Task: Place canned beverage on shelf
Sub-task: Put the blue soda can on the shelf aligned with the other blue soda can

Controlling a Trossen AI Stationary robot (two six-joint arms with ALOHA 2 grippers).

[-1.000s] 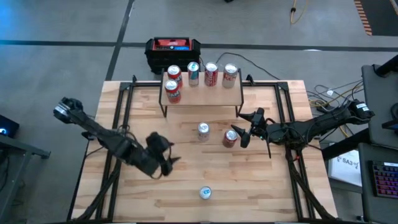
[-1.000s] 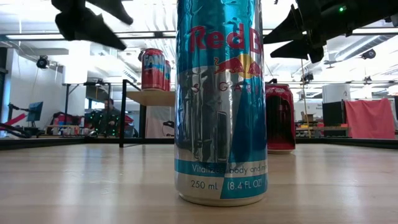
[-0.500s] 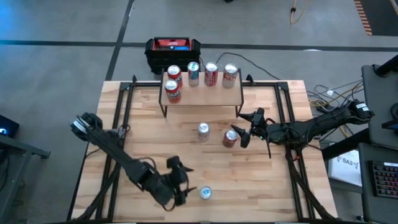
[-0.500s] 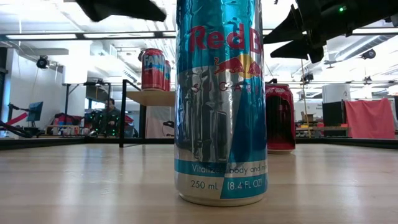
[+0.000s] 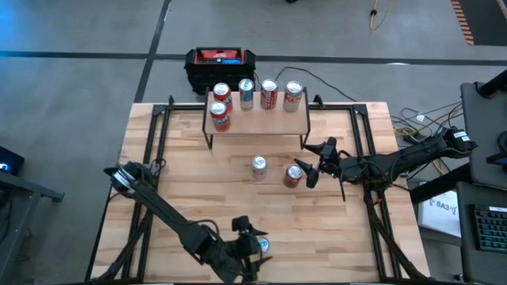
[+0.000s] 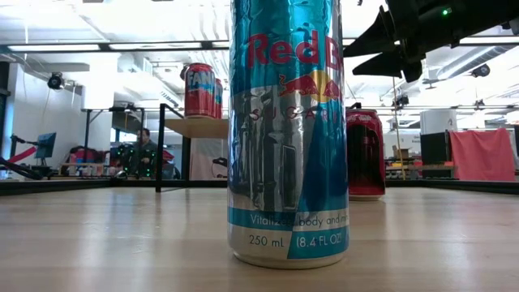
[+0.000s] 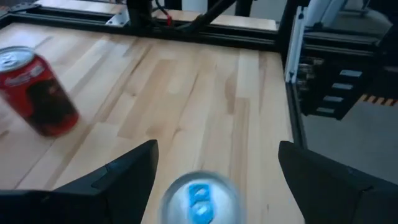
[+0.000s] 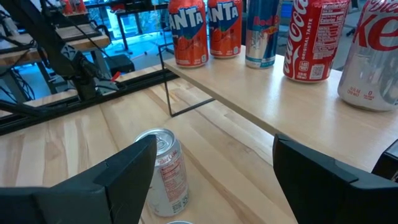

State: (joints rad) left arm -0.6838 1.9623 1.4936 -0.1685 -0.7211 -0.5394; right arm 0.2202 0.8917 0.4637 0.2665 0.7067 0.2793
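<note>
The left claw (image 5: pixel 250 252) hangs open over the blue can (image 5: pixel 262 246) at the table's (image 5: pixel 341 222) front edge. The right claw (image 5: pixel 309 168), open, waits beside the red can (image 5: pixel 293 175) near the shelf (image 5: pixel 257 119).

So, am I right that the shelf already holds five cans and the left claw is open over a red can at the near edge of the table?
Not quite: the can under the open left claw is a blue and silver Red Bull, not red, as the low view shows. The shelf does hold five cans.
</note>
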